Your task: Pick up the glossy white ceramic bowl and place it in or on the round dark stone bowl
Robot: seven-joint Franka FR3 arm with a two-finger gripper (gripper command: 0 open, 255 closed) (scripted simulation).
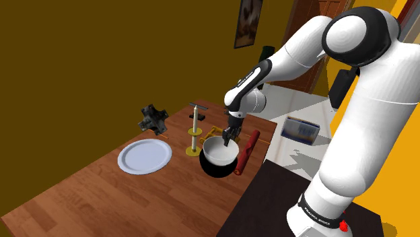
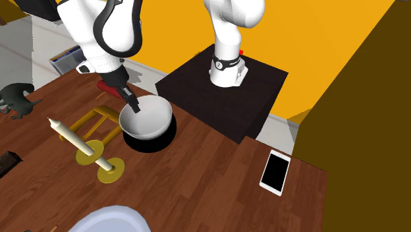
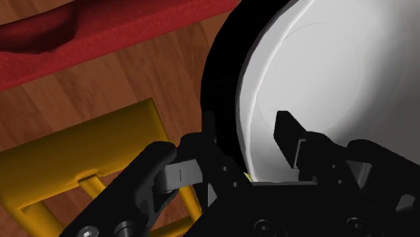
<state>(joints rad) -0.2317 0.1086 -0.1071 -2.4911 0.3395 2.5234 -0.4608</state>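
White bowl was sitting nested inside the round dark bowl, near the table edge closest to the robot's stand, so the placing part looked pretty much done. The gripper hung right over the white bowl's rim on the side facing the yellow frame. In the wrist view the jaws were parted fairly narrow and straddling that rim: one finger was inside the bowl and the other outside, over the dark bowl's wall, with neither seeming to pinch anything. So it wasn't holding the bowl as far as he could tell.

The bowl's round, so there's no long axis to fuss over. What counts is that the rim lay directly between and below the fingertips, so the clean way out would be straight up.

A red roller lay just beside the bowls, toward the same edge. A candle on a gold holder and a pale plate sat further in.
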